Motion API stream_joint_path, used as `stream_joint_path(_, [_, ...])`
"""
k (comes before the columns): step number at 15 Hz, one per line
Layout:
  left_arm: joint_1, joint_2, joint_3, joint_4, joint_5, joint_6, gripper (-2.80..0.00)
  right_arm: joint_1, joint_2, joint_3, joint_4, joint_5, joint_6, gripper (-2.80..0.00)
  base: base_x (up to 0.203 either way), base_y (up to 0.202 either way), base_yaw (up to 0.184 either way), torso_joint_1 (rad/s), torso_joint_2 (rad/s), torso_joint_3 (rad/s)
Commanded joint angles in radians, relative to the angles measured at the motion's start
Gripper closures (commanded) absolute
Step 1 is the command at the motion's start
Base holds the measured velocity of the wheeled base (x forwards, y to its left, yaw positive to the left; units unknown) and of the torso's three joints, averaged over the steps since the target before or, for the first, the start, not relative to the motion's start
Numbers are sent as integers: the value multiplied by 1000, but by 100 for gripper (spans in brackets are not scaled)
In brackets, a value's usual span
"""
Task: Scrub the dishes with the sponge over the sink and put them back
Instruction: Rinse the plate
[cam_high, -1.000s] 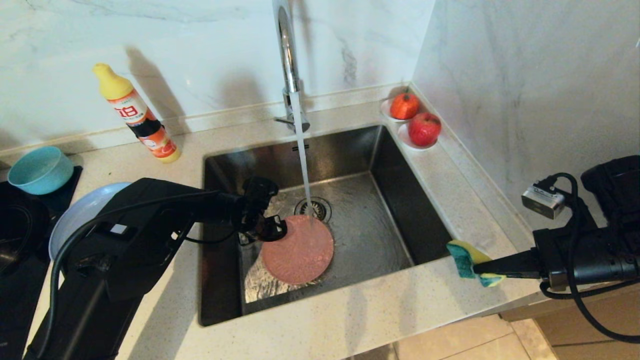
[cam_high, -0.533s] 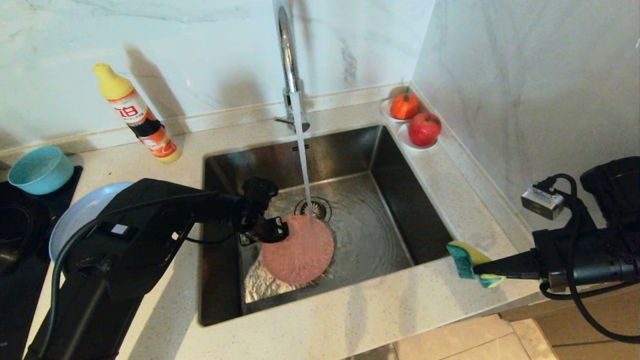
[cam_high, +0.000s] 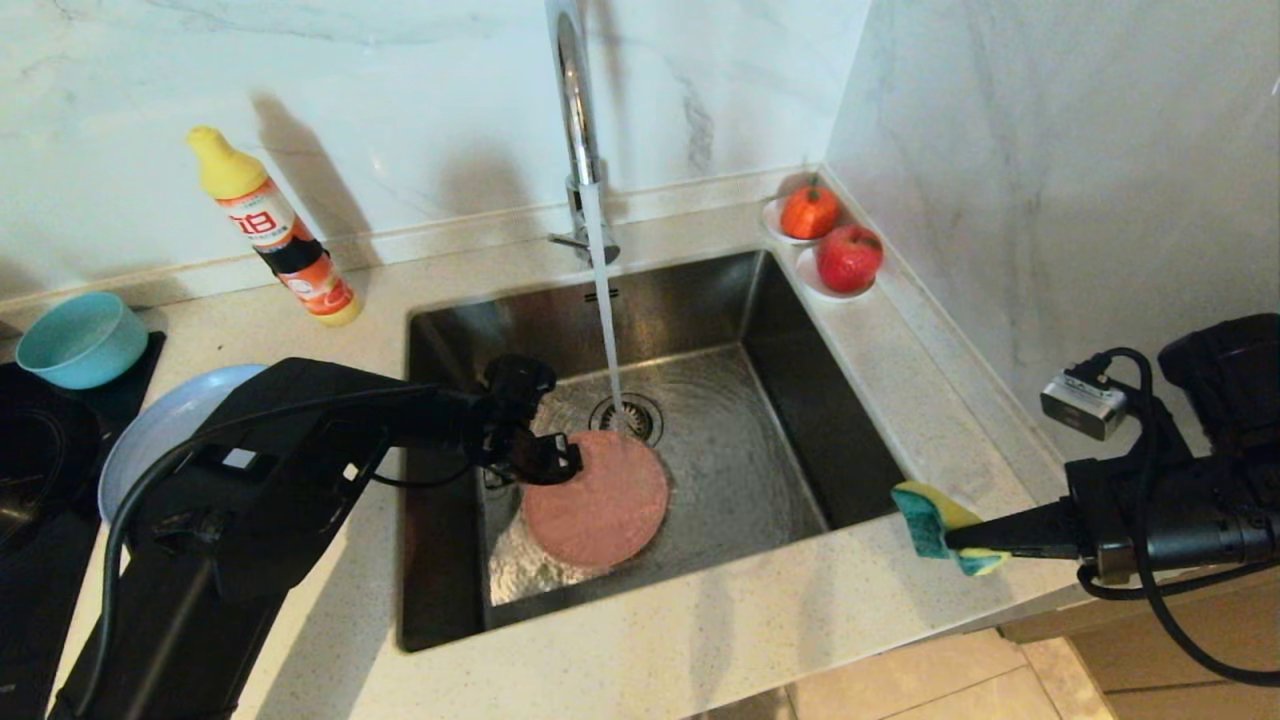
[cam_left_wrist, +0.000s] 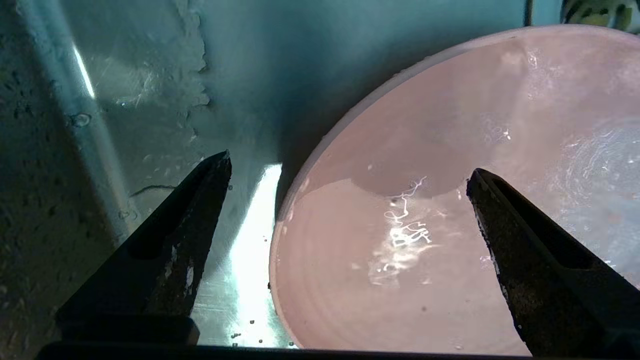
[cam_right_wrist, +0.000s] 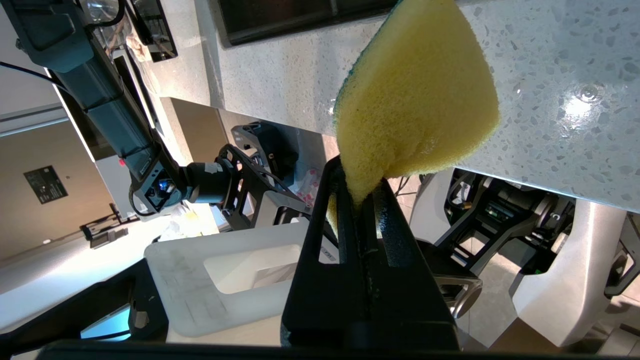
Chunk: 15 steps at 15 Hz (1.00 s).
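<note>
A pink plate (cam_high: 600, 505) lies flat on the floor of the sink (cam_high: 800, 400), with tap water landing at its far edge. My left gripper (cam_high: 548, 462) is down in the sink at the plate's left rim, open. In the left wrist view the gripper (cam_left_wrist: 347, 170) straddles the rim of the plate (cam_left_wrist: 450, 225), one finger over the plate and one over the steel floor, gripping nothing. My right gripper (cam_high: 955, 545) hangs over the counter right of the sink, shut on the yellow-green sponge (cam_high: 935, 525), whose yellow face (cam_right_wrist: 420, 100) bulges out of the gripper (cam_right_wrist: 361, 187). A teal bowl (cam_high: 80, 340) and a pale bluish plate (cam_high: 150, 430) sit on the left.
The chrome tap (cam_high: 575, 120) runs a stream onto the drain (cam_high: 625, 415) area. A detergent bottle (cam_high: 275, 235) stands at the back left of the counter. Two small saucers with red fruit (cam_high: 830, 240) sit at the sink's back right corner, by the wall.
The left gripper has only nudged a little towards the plate's rim, still open. The plate and the right arm with the sponge have stayed put.
</note>
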Motion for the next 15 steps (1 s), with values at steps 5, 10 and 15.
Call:
stream_joint_path(5, [5,-6,3,-12,-42,-1,-280,1,5,0,1,8,1,0,0,0,0,0,0,0])
stream_joint_path(10, [30,2,1,-13,-107,-8,-280,1,6,0,1,8,1,0,0,0,0,0,0,0])
stream_joint_path(15, [43,21,-8,-13,-142,-13,-280,1,13,-1,0,7,1,0,0,0,0,0,0,0])
